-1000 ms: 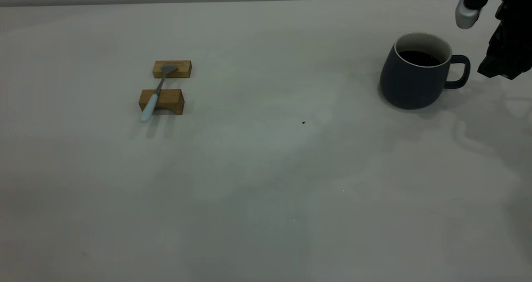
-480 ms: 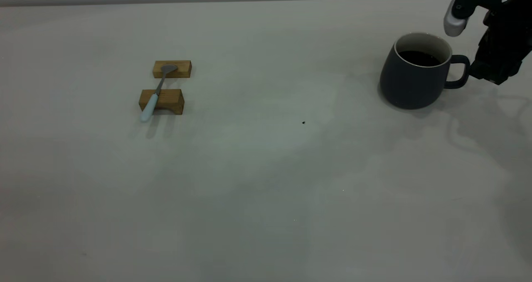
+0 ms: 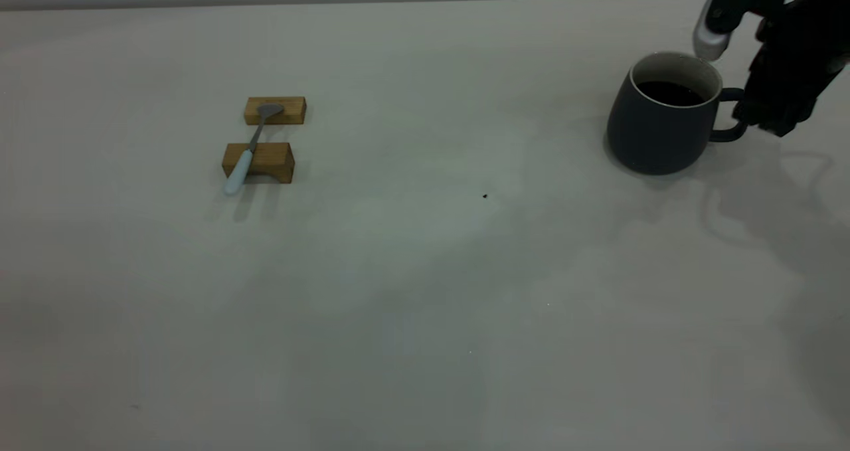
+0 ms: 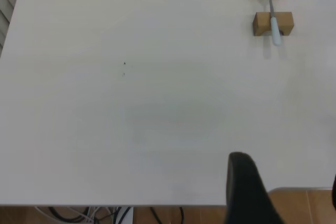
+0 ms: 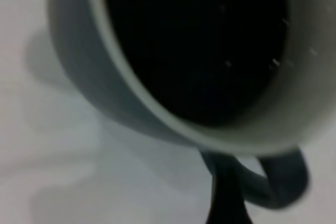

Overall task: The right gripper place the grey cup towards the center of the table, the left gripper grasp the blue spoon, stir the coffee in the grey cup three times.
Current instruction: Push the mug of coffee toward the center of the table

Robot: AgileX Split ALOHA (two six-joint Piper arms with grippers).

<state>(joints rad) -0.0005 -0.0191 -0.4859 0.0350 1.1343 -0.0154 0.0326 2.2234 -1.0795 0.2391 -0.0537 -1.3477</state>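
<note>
The grey cup (image 3: 657, 122) stands at the table's (image 3: 425, 271) far right, with dark coffee (image 3: 671, 92) inside and its handle (image 3: 727, 115) pointing right. My right gripper (image 3: 737, 76) is open at the handle: its silver wrist camera sits just behind the rim and its black finger (image 3: 770, 112) is against the handle's outer side. The right wrist view is filled by the cup (image 5: 89, 77), the coffee (image 5: 199, 40) and the handle (image 5: 283, 182), with one dark finger (image 5: 226, 198) beside it. The blue spoon (image 3: 247, 152) lies across two wooden blocks at left. My left gripper (image 4: 286, 198) hangs open near the table's edge, far from the spoon (image 4: 273, 17).
Two tan wooden blocks (image 3: 275, 110) (image 3: 258, 162) carry the spoon. A tiny dark speck (image 3: 485, 196) marks the table's middle. In the left wrist view, a wooden floor and cables (image 4: 105, 214) show past the table's edge.
My right gripper has moved left and slightly down towards the cup; its black finger now reaches the handle. Cup and spoon have not moved.
</note>
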